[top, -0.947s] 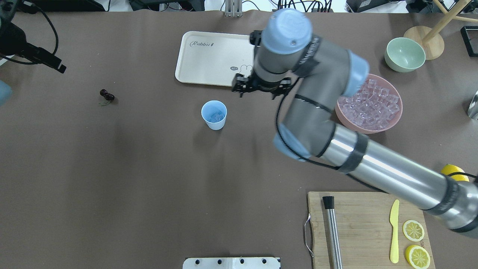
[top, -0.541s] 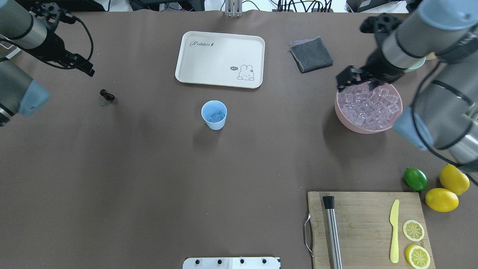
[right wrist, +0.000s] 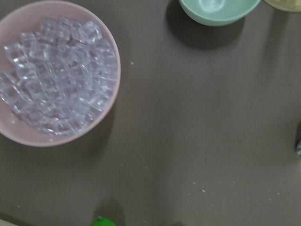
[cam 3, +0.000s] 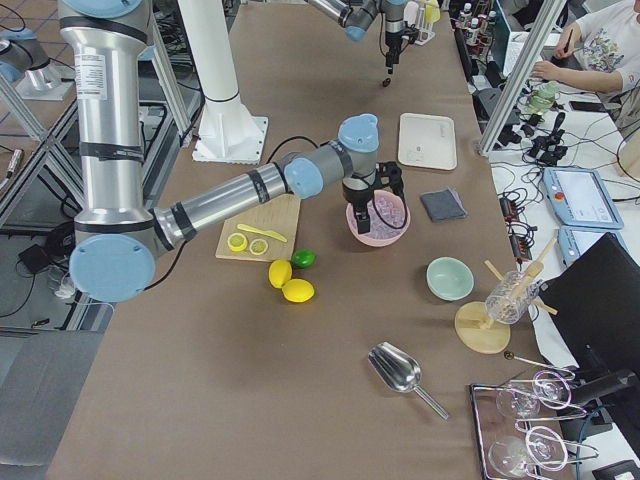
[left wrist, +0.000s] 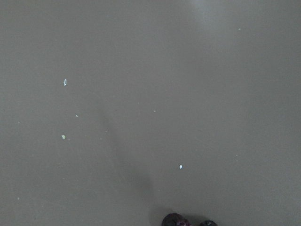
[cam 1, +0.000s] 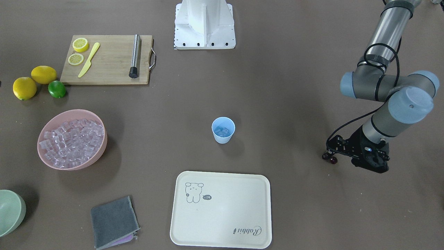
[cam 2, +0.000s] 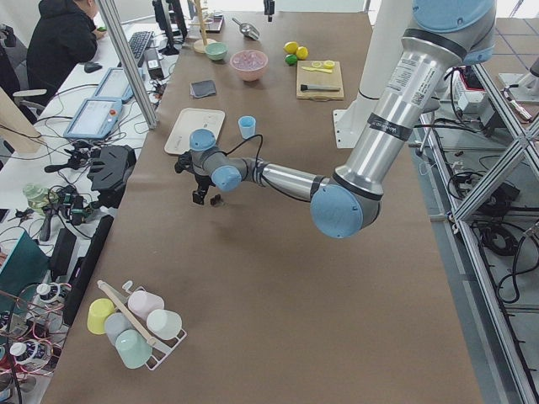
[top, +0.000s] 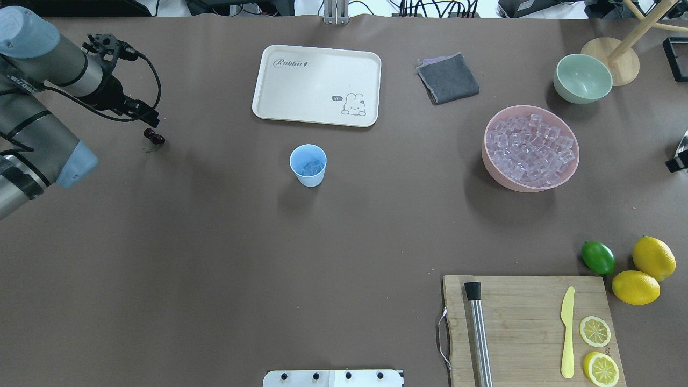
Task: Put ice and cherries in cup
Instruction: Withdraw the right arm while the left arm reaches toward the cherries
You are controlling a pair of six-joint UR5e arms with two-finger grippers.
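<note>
The light-blue cup stands mid-table with a few ice cubes in it; it also shows in the front view. More ice fills the pink bowl. The dark cherries lie on the table at the far left. My left gripper hovers just behind and above them and looks open and empty; the cherries sit at its tips. The left wrist view catches the cherries at its bottom edge. My right gripper is at the right edge, its jaws hidden.
A cream tray lies behind the cup. A grey cloth and a pale green bowl are at the back right. A cutting board with muddler, knife and lemon slices, a lime and two lemons are front right.
My right arm has swung from beside the cup, past the pink bowl, out to the right edge. My left arm has come in toward the cherries.
</note>
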